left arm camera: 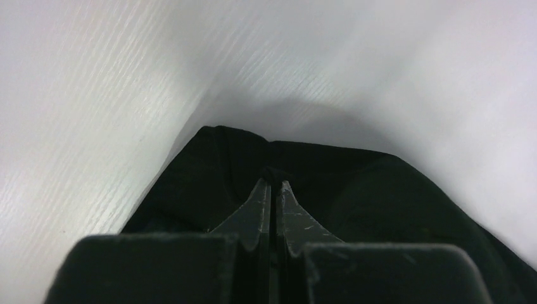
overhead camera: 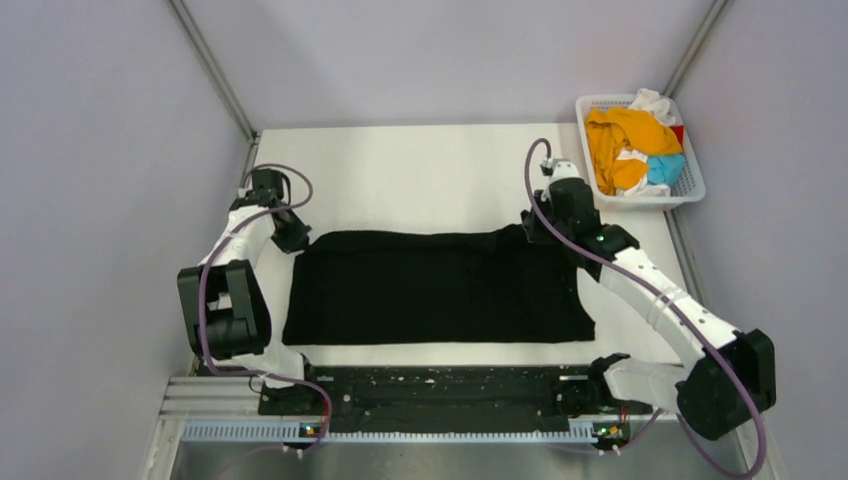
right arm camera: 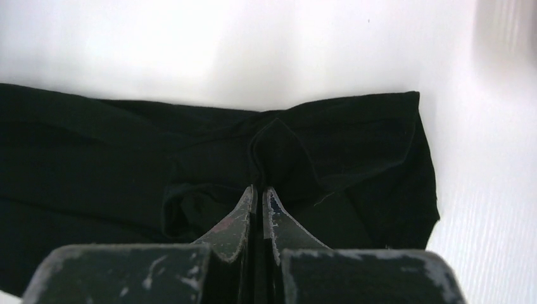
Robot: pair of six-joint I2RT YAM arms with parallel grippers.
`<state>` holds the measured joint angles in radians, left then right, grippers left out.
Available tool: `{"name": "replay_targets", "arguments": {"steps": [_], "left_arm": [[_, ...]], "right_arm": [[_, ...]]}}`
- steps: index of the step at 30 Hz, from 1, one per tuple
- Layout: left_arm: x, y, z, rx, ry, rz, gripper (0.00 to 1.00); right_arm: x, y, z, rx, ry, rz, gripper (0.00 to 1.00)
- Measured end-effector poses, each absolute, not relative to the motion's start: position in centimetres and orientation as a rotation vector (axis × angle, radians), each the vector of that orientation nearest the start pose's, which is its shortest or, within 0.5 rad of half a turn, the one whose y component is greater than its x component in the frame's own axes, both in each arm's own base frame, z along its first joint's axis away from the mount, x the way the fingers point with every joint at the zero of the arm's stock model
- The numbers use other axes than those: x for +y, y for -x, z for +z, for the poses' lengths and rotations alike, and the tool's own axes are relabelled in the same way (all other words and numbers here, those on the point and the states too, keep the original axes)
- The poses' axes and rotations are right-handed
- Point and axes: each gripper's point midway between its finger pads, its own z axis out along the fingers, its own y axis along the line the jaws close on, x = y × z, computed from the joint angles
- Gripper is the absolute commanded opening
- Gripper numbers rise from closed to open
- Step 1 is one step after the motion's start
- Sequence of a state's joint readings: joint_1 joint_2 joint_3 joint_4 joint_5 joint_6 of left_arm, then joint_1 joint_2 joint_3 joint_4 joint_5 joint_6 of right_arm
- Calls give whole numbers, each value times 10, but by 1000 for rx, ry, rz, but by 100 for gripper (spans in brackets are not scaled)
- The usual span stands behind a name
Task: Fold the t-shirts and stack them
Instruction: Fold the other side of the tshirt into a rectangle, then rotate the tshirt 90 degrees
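Note:
A large black t-shirt [overhead camera: 435, 287] lies spread flat across the middle of the white table. My left gripper [overhead camera: 291, 240] is at its far left corner, shut on a pinch of the black cloth [left arm camera: 273, 172]. My right gripper [overhead camera: 530, 229] is at its far right corner, shut on a raised fold of the same shirt [right arm camera: 273, 142]. Orange [overhead camera: 625, 140], white [overhead camera: 652, 101], light blue [overhead camera: 665, 168] and red [overhead camera: 679, 133] shirts lie bunched in the basket at the far right.
The white lattice basket [overhead camera: 693, 186] stands at the table's far right corner. Grey walls enclose the table on three sides. A black rail [overhead camera: 430, 392] with the arm bases runs along the near edge.

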<state>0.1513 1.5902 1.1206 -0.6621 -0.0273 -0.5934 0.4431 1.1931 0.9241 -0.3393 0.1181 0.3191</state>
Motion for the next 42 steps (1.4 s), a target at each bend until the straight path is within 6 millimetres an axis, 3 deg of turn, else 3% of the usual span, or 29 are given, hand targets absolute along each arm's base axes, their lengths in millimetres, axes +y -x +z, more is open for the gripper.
{"name": "replay_targets", "arguments": {"steps": [10,17,22,26,29,31,34,35,36,38,42], "left_arm": [[33,-318,84,2491,1003,-78,0],[38,-304,80,2522,1026,-13,0],[39,-293,77,2555,1043,25,0],[42,-285,73,2581,1061,69,7],[44,-284,68,2603,1075,97,8],[46,-284,66,2615,1082,115,15],[51,-288,67,2620,1096,156,40],[54,-290,69,2614,1099,174,55],[58,-293,74,2598,1111,202,68],[66,-295,82,2569,1120,260,90],[83,-292,94,2504,1170,375,99]], "right_arm": [[141,-274,168,2277,120,342,0],[136,-242,144,2383,130,347,0],[130,-225,116,2469,83,334,3],[126,-211,94,2537,46,323,22],[125,-200,82,2577,14,334,42],[126,-193,75,2598,-10,349,52],[124,-179,62,2644,-54,358,68],[123,-175,59,2655,-72,359,88],[122,-171,57,2665,-85,358,97],[120,-168,59,2664,-109,360,99],[114,-172,74,2609,-134,338,99]]}}
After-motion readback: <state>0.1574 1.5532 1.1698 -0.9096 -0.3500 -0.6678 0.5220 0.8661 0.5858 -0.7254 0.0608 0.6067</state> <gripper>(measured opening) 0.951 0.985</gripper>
